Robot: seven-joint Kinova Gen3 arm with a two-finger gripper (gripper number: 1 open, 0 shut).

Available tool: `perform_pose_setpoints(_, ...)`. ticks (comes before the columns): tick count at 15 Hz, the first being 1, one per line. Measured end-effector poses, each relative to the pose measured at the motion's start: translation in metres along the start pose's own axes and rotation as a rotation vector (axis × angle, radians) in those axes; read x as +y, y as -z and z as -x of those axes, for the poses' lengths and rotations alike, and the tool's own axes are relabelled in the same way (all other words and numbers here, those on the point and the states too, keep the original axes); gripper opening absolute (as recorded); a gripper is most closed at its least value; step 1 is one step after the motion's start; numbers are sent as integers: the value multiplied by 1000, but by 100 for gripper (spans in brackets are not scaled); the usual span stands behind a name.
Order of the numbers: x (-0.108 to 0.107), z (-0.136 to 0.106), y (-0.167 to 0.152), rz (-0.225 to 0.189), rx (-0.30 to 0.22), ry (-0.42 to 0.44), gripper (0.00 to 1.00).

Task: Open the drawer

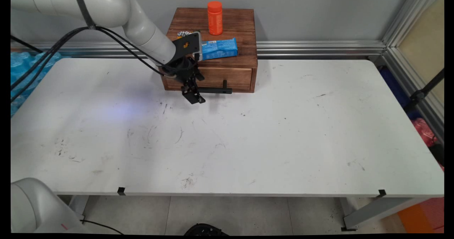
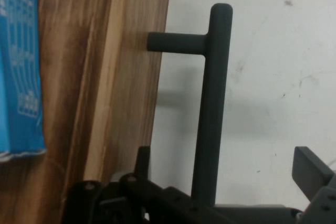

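Observation:
A wooden box stands at the table's far side, its drawer front facing me. A black bar handle sticks out from the drawer. My gripper is open at the handle's left end, low over the table. In the hand view the handle runs between my two fingers, and neither finger touches it; the gripper straddles the bar. On top of the box lie a blue packet and an upright orange bottle.
A small black-and-white patterned item on the box top is partly hidden by my wrist. The white table is scuffed. Black cables hang from the arm at left. An aluminium rail runs along the wall.

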Motion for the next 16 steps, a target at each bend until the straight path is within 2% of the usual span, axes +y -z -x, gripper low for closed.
perform_pose_setpoints(16, 26, -6, -16, 27, -9, 5, 100)
